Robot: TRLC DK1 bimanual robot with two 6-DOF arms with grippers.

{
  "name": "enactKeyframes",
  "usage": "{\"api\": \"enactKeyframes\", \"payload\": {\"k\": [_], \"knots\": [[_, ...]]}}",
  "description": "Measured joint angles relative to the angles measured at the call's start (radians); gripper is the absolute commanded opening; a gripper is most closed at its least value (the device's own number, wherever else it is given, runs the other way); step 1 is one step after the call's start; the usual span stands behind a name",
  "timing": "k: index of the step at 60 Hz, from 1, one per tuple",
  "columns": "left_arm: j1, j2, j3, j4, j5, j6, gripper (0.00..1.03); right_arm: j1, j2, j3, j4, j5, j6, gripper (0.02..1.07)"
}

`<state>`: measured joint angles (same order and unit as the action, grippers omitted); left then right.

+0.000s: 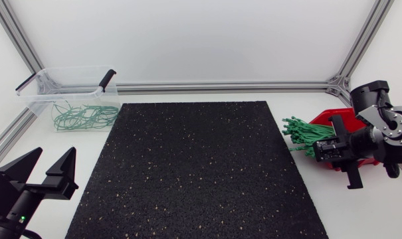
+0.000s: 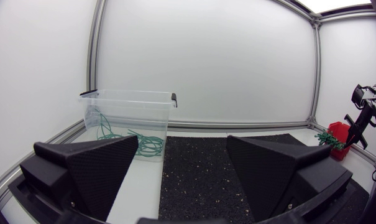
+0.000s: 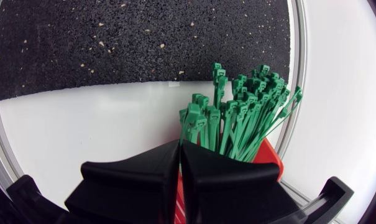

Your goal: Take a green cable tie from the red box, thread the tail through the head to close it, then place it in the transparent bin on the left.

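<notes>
The bundle of green cable ties (image 3: 237,118) is standing in the red box (image 3: 270,163), its heads fanning out just ahead of and beside the right gripper (image 3: 179,152). That gripper's fingers are pressing together tip to tip, and I cannot tell whether a tie is caught between them. The left gripper (image 2: 183,142) is resting with its fingers spread wide, and the transparent bin (image 2: 128,102), holding looped green ties (image 2: 147,143), is sitting ahead of it beside the black speckled mat (image 1: 194,166).

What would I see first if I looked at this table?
A bunch of green cable ties pokes out of the red box at the table's right, by my right gripper. A black speckled mat fills the middle, and the clear bin at the far left holds green loops.
</notes>
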<state>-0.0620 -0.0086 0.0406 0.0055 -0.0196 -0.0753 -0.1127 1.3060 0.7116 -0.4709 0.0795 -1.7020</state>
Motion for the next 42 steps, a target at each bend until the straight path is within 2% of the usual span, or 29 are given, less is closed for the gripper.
{"api": "enactKeyframes", "payload": {"k": [23,42], "knots": [[0.000,0.000,0.000,0.000,0.000,0.000,0.99,0.001,-0.142,0.010,-0.052,-0.060,0.005,0.08],[0.000,0.000,0.000,0.000,0.000,0.000,0.99,0.002,-0.263,0.047,-0.020,-0.114,0.036,0.08]]}}
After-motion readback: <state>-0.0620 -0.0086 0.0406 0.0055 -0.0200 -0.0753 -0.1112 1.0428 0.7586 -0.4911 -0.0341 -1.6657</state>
